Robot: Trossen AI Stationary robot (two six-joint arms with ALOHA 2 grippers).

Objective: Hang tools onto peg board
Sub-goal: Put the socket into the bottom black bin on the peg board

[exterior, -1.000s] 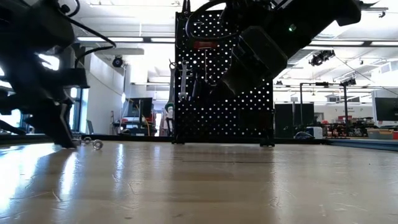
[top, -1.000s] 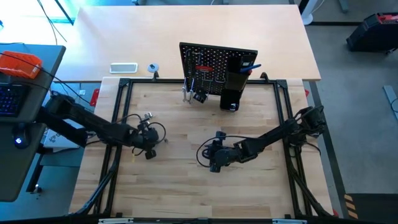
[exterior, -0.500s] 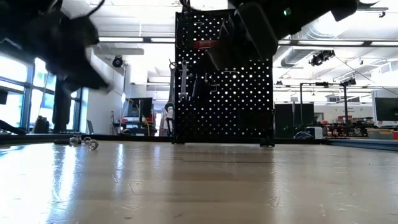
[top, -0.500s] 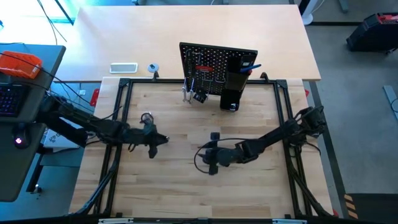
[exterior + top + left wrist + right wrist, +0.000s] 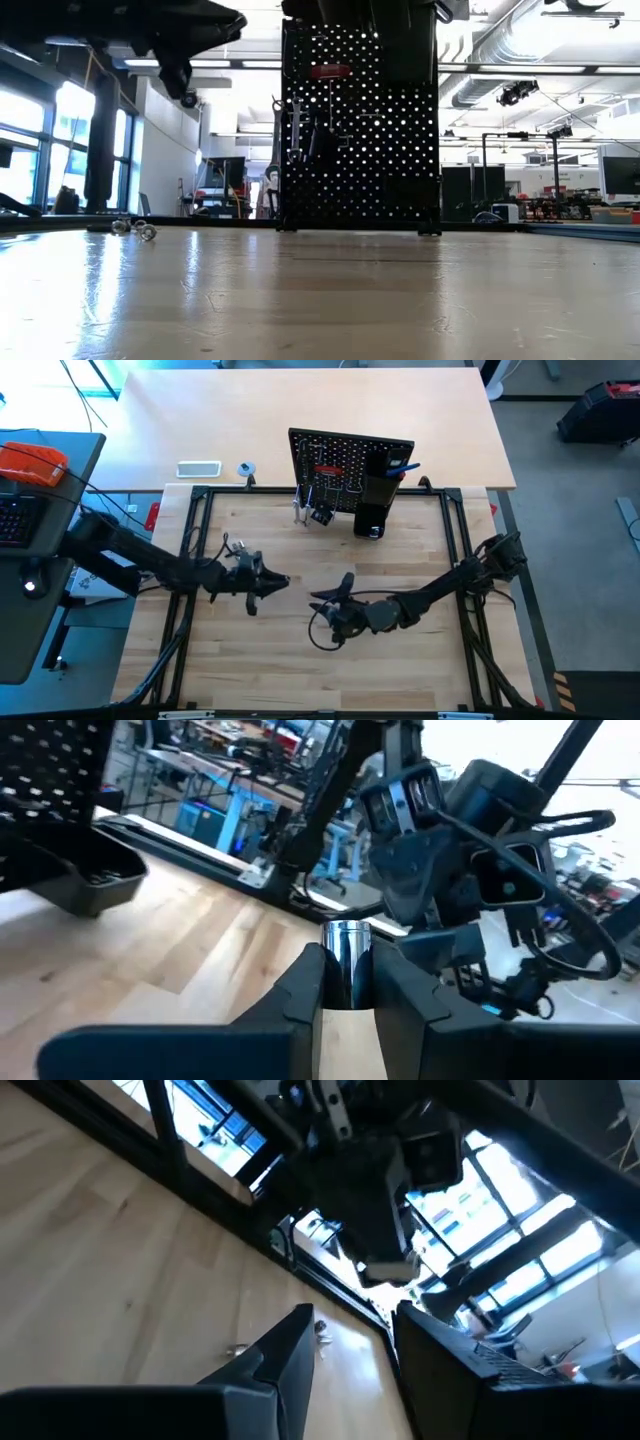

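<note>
The peg board (image 5: 350,460) stands upright at the table's far edge, with tools on its hooks: a red-handled one (image 5: 325,468), a silver wrench (image 5: 294,130) and a blue-handled key (image 5: 405,467) in the black box holder (image 5: 375,500). My left gripper (image 5: 278,581) is at mid-table, left of centre, level and pointing right. It is shut on a shiny silver round piece (image 5: 347,945). My right gripper (image 5: 325,596) faces it from the right, open, with nothing between its fingers (image 5: 290,1345). My left gripper pinches the silver round piece between its two fingers. The piece's shiny end (image 5: 347,932) shows between the fingertips. The fingers lie level and point toward the table's right. The piece is lifted clear of the table.
Small silver pieces (image 5: 135,229) lie on the wood at the table's left, below the left arm. A black frame (image 5: 195,520) runs around the work area. A white box (image 5: 198,468) and a tape roll (image 5: 246,468) lie beyond it at the far left.
Both grippers have risen off the table and tipped from pointing down to level. My left gripper has also moved toward the table's right, carrying the silver piece up. My right gripper has rolled and now faces the left one.
</note>
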